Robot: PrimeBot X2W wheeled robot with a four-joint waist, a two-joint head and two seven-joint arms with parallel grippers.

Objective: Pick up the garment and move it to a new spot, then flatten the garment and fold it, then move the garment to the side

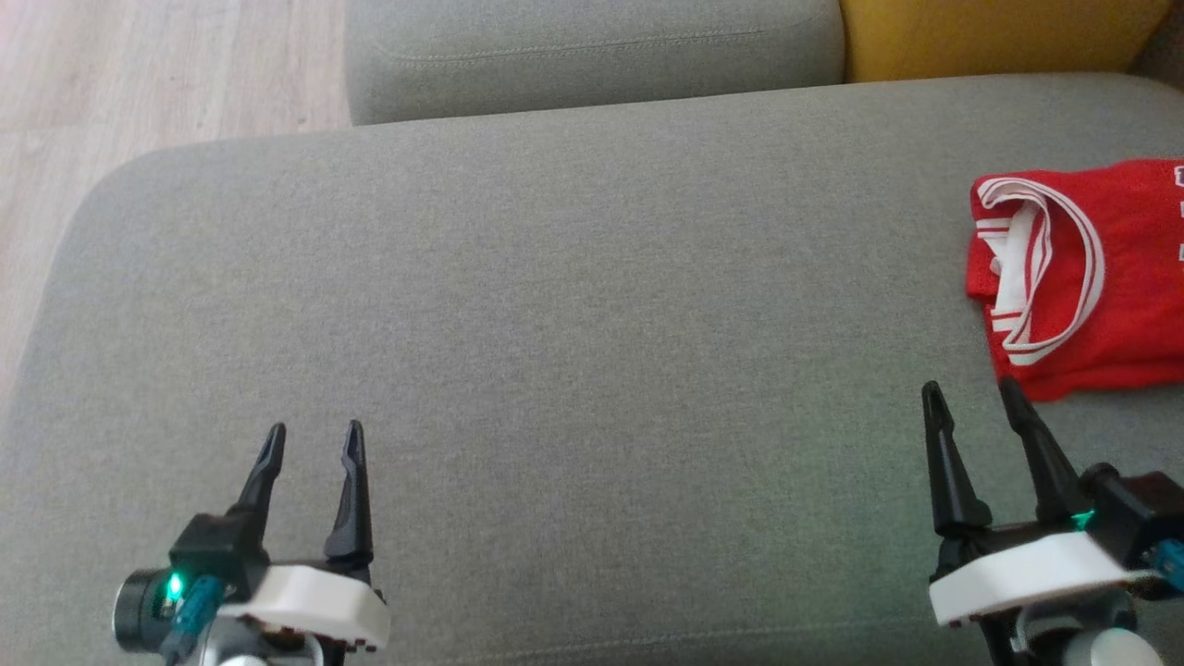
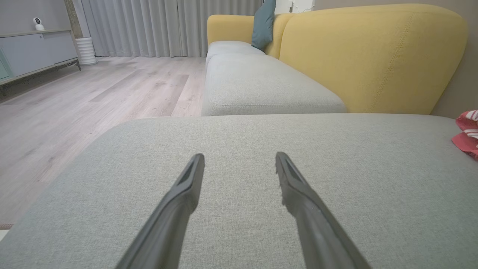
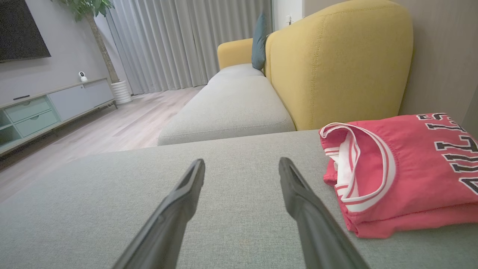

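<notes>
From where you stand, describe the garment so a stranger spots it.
Find the wide grey cushion by the yellow sofa back. At its right end, past the right gripper, lies a folded red garment. White striped trim and dark lettering set it apart.

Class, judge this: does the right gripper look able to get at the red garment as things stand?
Probably yes: the right gripper, open, sits just short of the folded garment, with bare cushion between them.

A folded red garment point(image 1: 1101, 277) lies far right on the grey cushion point(image 1: 592, 324), cut off by the frame. The left gripper point(image 1: 314, 429) and right gripper point(image 1: 969, 385) stand open. One right fingertip is just short of the garment's near corner.
</notes>
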